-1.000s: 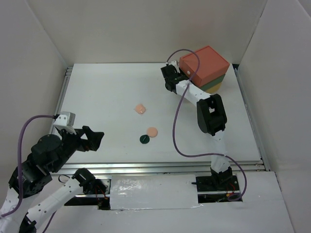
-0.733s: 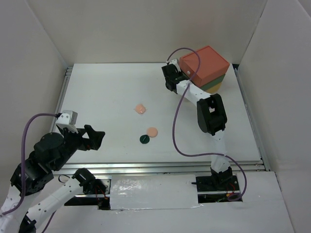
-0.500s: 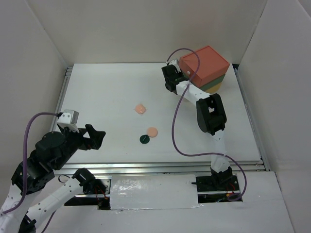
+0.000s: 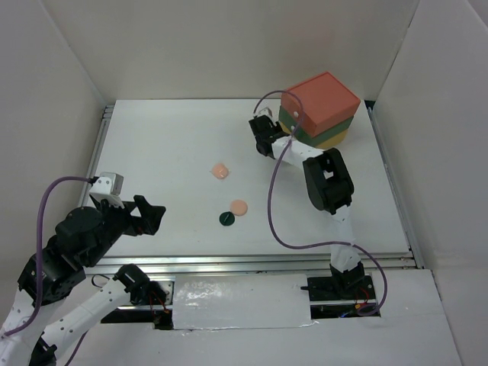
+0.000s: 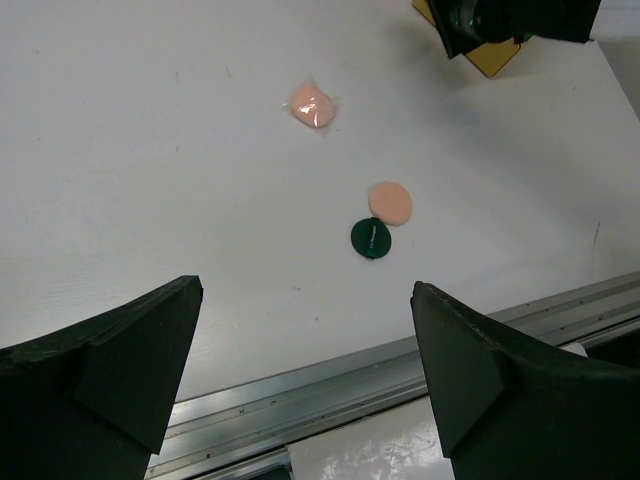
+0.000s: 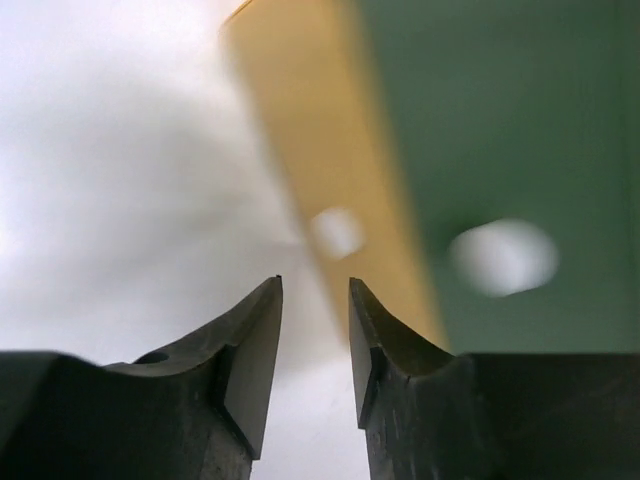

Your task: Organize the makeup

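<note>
Right gripper (image 6: 314, 290), jaws narrow and empty, is facing the orange-green-yellow plastic drawer box's (image 4: 320, 101) small white knob (image 6: 336, 232) (far right); slipping could shove the box. Left gripper (image 5: 303, 288) is gaping wide.

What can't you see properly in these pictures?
Inside the box: hidden by its own walls, all views.
The box's knobs: blurred, right wrist view.
Marks on the green disc: too small, left wrist view.
Box in left wrist view: cut off by the top edge.

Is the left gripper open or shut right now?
Open: the left gripper has its jaws wide apart, table showing between them.
</note>
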{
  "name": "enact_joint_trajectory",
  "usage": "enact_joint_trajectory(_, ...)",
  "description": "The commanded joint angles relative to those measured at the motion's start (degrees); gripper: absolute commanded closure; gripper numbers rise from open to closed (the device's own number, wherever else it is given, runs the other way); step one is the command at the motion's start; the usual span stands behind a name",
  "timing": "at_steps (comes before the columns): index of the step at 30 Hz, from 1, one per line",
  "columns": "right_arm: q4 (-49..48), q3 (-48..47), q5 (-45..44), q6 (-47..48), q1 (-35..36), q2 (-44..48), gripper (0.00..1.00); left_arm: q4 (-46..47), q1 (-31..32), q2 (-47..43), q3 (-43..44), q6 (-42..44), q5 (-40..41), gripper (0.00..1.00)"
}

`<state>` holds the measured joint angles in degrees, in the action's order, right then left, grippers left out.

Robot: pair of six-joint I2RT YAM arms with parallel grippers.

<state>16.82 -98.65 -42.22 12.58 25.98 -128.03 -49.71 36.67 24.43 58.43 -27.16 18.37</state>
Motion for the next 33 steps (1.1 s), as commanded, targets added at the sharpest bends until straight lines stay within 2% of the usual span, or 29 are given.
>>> enact_joint_trajectory(1, -5.47, 4.96, -0.66, 3.59, 4.86, 1.38, 0.59, 1.9, 0.16, -0.52, 0.01, 0.35, 0.35, 0.0)
enact_joint_trajectory(5, -3.37, -0.64, -6.63, 4.29, 5.49, -6.17, 0.59, 2.16, 0.07, -1.4, -0.07, 0.53, 0.09, 0.01)
enact_joint_trajectory(6, -4.07, -1.45, -11.09, 4.99, 5.4, -7.4, 0.59, 2.16, 0.16, -1.4, -0.08, 0.53, 0.0, 0.01)
enact_joint_trajectory(10, -12.14, -0.85, -18.59, 11.31, 5.4, -10.75, 0.58, 2.25, 0.16, -1.57, -0.08, 0.7, -0.18, 0.01)
enact_joint_trajectory(15, -22.78, -1.63, -25.45, 22.12, 5.14, -14.87, 0.47, 2.34, 0.16, -1.31, -0.16, 0.79, -0.44, 0.01)
enact_joint_trajectory(18, -26.31, -1.37, -25.9, 25.74, 4.61, -15.67, 0.43, 2.34, 0.16, -1.57, -0.16, 0.88, -0.53, 0.01)
enact_joint_trajectory(21, -25.35, -2.6, -26.43, 25.39, 3.91, -16.72, 0.42, 2.52, 0.16, -1.57, -0.16, 0.88, -0.53, 0.01)
enact_joint_trajectory(28, -33.59, -2.25, -28.09, 31.54, 3.38, -18.13, 0.42, 2.43, 0.25, -0.78, -0.08, 1.05, -0.88, 0.01)
enact_joint_trajectory(33, -34.83, -2.86, -28.62, 32.59, 3.29, -18.4, 0.42, 2.6, 0.25, -0.61, -0.16, 1.23, -1.23, 0.01)
